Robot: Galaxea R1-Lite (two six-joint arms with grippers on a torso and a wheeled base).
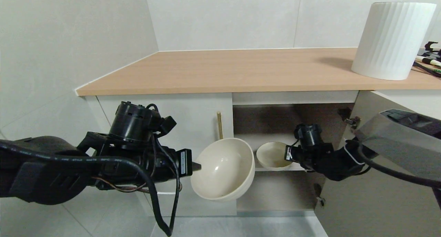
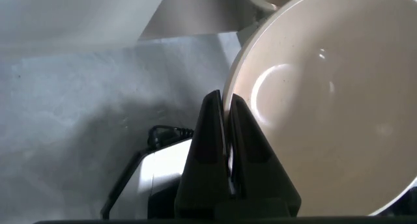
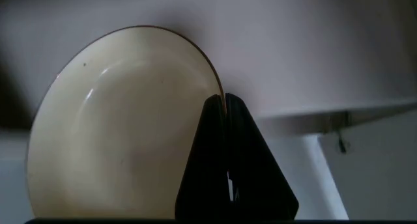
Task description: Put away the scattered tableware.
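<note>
Nearest, the left pincer [image 1: 196, 166] is clamped tight on the rim of a large cream bowl [image 1: 224, 169], holding it tilted in the air in front of the closed cabinet door, just below its brass handle [image 1: 219, 125]. Farther in and to the right, the right pincer [image 1: 287, 156] is closed on the rim of a smaller cream bowl [image 1: 273, 155] at the shelf [image 1: 268, 137] inside the open cabinet. Above, on the worktop [image 1: 241, 70], a white ribbed vessel [image 1: 392, 40] stands at the far right.
</note>
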